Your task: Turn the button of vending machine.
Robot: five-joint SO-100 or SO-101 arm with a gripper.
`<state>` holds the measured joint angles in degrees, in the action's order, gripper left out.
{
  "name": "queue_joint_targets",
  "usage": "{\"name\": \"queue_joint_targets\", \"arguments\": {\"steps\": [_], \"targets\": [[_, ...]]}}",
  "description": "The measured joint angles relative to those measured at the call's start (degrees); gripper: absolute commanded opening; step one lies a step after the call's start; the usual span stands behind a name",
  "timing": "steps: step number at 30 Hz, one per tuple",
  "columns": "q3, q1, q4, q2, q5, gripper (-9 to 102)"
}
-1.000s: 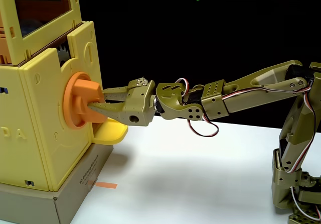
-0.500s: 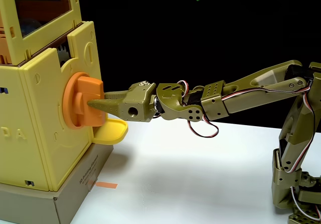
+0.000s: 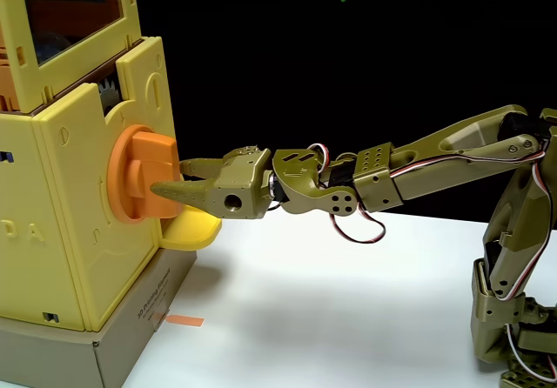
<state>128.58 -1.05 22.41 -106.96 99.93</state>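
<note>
Since half a second ago we see the wrist roll a little further, so the hand (image 3: 170,179) shows both fingers again, one above the other, and the forearm has stayed at about the same height, while the button (image 3: 144,175) looks about as it did then. In the fixed view the hand reaches in from the right, and its fingertips (image 3: 165,190) meet the raised bar of the button. The fingers are about half open and still opening, with the bar between them, so we read the hand as letting go of the button. The button is an orange disc on the right-facing panel of the vending machine (image 3: 78,223), at mid-height, just above the yellow tray (image 3: 193,230) that curves out beneath it. The lower finger hangs right over that tray. The machine stands at the left on a grey cardboard base (image 3: 130,340), which rests on the white desk (image 3: 331,301). A small orange strip (image 3: 184,321) lies on the desk beside the base. The arm's olive-green base (image 3: 513,318) stands at the far right, well apart from the machine.
</note>
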Motion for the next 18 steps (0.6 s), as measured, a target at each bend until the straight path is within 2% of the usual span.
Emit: {"name": "queue_joint_targets", "arguments": {"steps": [4,11,15,18], "targets": [[0.5,1.1,0.7,-1.8,-1.0,38],[5.9,1.4,1.1,-6.9,-6.7,36],[9.9,-0.1,0.1,-11.7,-21.4,41],[11.0,-2.0,-5.0,-16.9,-40.3,44]]}}
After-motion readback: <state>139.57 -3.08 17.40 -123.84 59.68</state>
